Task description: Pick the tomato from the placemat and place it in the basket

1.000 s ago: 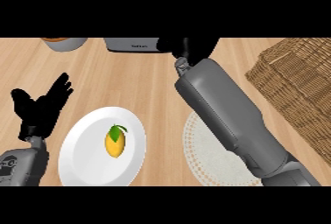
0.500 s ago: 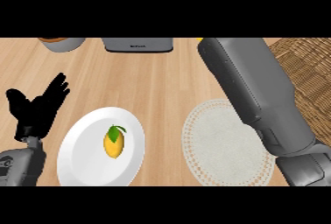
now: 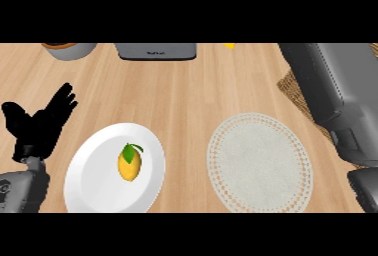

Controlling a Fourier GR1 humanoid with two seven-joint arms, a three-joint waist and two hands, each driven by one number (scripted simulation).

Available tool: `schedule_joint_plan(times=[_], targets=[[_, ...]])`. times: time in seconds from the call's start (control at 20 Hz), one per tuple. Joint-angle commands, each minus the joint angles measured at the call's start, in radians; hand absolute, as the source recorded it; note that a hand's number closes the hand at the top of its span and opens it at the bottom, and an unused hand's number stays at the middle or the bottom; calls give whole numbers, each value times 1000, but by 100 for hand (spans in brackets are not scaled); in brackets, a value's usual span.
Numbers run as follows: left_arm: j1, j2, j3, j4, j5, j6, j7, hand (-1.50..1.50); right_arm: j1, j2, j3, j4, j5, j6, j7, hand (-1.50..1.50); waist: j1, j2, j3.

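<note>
The round white placemat [image 3: 258, 161] lies right of centre with nothing on it. No tomato shows anywhere. My right forearm [image 3: 332, 90] stretches along the right edge and leaves the view at the top, so its hand is out of sight. It covers most of the wicker basket [image 3: 289, 86], of which only a strip shows beside the arm. My left hand [image 3: 40, 122] rests open at the left edge, fingers up, holding nothing.
A white plate [image 3: 92, 175] with a yellow leafed fruit [image 3: 130, 162] lies left of the placemat. At the back stand a grey appliance [image 3: 156, 50], a grey pot [image 3: 68, 49] and a small yellow object [image 3: 229, 45].
My right arm has swung from the middle of the counter to the right, over the basket, and its hand has left the view. The left hand has stayed in place.
</note>
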State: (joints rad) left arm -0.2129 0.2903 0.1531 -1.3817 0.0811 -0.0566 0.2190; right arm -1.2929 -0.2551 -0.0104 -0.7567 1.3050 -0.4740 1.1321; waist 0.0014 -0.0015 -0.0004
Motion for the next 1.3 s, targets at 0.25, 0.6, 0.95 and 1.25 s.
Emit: schedule_joint_plan(times=[0.25,0.6,0.95,1.25], targets=[[25,-29,-7,-19,-15,23,3,0,188,-107,-94,-107,-44,12,-31,150,-8,-2,1],[4,-1,7,-9,-2,-17,27,0,343,-120,-127,-268,-90,24,-70,150,-5,-1,0],[-3,-29,-9,-60,-8,8,60,0,460,-146,-195,-238,56,-192,21,150,1,1,1],[-7,-34,-11,-38,-24,0,41,0,501,-153,-274,-201,-70,-181,-131,-150,5,3,1]])
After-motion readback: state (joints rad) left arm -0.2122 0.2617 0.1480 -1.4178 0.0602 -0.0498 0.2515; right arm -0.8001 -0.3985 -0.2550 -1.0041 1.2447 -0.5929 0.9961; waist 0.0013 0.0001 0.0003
